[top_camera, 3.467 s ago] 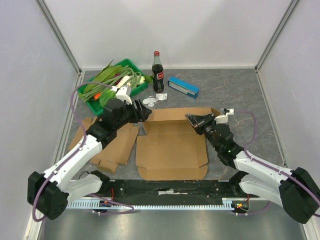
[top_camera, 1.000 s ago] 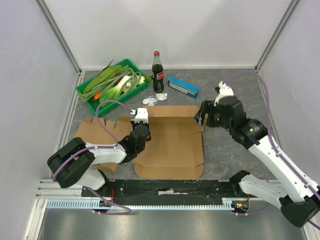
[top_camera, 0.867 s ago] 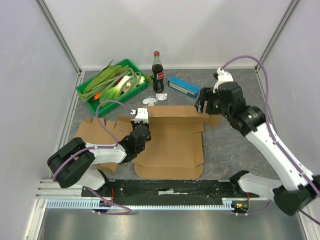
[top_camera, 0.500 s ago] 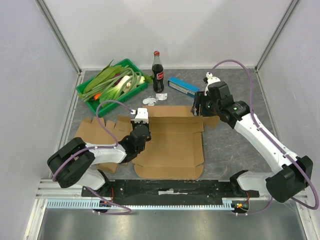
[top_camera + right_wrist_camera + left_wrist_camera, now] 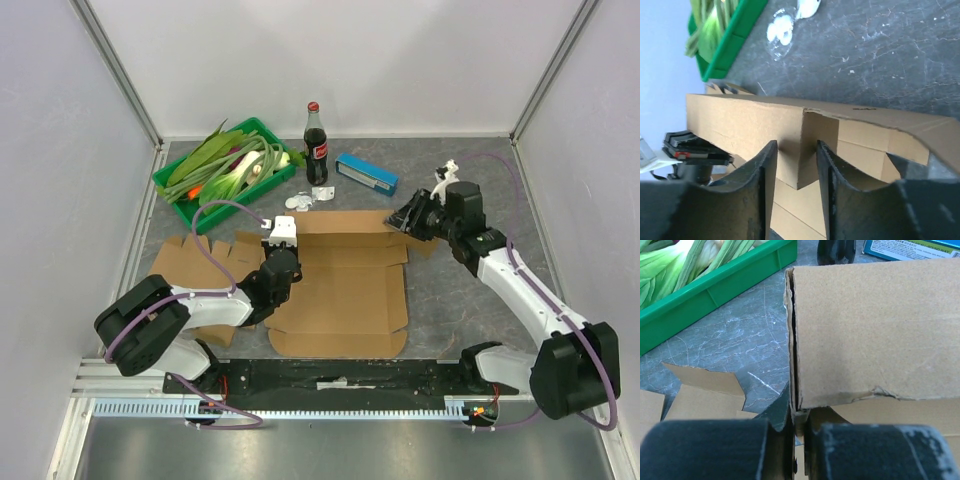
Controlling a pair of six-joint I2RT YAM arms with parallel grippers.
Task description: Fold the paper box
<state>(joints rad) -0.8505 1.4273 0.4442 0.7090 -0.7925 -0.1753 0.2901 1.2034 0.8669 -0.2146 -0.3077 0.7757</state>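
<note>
1. The paper box (image 5: pixel 345 295) lies mid-bench with its base panel flat. Its far wall (image 5: pixel 350 227) is folded up and runs left to right.
2. The left tool (image 5: pixel 799 432) is shut tight on the left end of that wall, pinching the cardboard edge between its pads. This probably anchors the box so the wall neither drops nor slides while the other end is worked.
3. The right tool (image 5: pixel 796 150) stands partway open, with one finger on each side of the wall's right end. I cannot tell from the wrist view whether the pads already press the cardboard.
4. Holding both ends probably keeps the crease straight along the wall's whole length.
5. The fold appears to be at an early stage: only the far wall stands, and the side and near flaps lie flat.
6. Room beyond the wall is tight. The bottle (image 5: pixel 315 145), the blue carton (image 5: pixel 366 173) and the green tray (image 5: pixel 725 282) all sit near it.
7. To the left, cardboard blanks (image 5: pixel 195 265) lie just beside the box, under the left arm.
8. To the right, bare bench (image 5: pixel 470 190) leaves the right arm free to swing outward. The box's near edge sits close to the arm bases.
</note>
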